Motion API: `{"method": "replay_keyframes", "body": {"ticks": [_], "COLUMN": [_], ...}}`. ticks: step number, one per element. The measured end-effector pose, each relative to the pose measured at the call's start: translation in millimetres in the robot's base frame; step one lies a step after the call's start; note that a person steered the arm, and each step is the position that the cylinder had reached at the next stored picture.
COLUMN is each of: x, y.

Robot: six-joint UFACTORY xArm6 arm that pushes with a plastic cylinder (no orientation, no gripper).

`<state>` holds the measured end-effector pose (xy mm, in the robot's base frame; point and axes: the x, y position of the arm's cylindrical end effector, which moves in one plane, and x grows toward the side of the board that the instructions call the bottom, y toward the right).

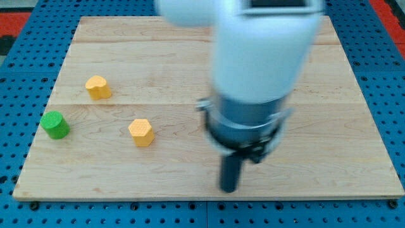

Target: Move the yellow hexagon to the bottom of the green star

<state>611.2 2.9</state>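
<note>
We read no writing or labels anywhere. Our arm [262, 63] is blurred and cut off at the view's top. We carry no hand, only a rod; my tip [229, 189] stands well to the right of the blocks. On the counter [342, 114], one yellow hexagon [141, 132] lies right of the green block [56, 125], whose shape is unclear; another yellow block [98, 87] sits above.

The arm [262, 47] appeared as a broad, smooth white housing, blurred, with a darker panel at its upper edge. Below the white shell sat a grey cylindrical collar [248, 117] ringed by a thin dark band, followed by a black, roughly conical mount [243, 149] with small projecting lugs. From this mount extended a straight, dark cylindrical rod, plain and unmarked, ending at my tip [228, 189].
</note>
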Motion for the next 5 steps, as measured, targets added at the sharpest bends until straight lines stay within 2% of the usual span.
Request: {"method": "replay_keyframes", "body": {"ticks": [1,2,3,4,5], "x": [6.9,-26.1,-77.8,-107.0,-117.8], "y": [-70.5,-135.0,-114.9,-86.2,-80.8]}}
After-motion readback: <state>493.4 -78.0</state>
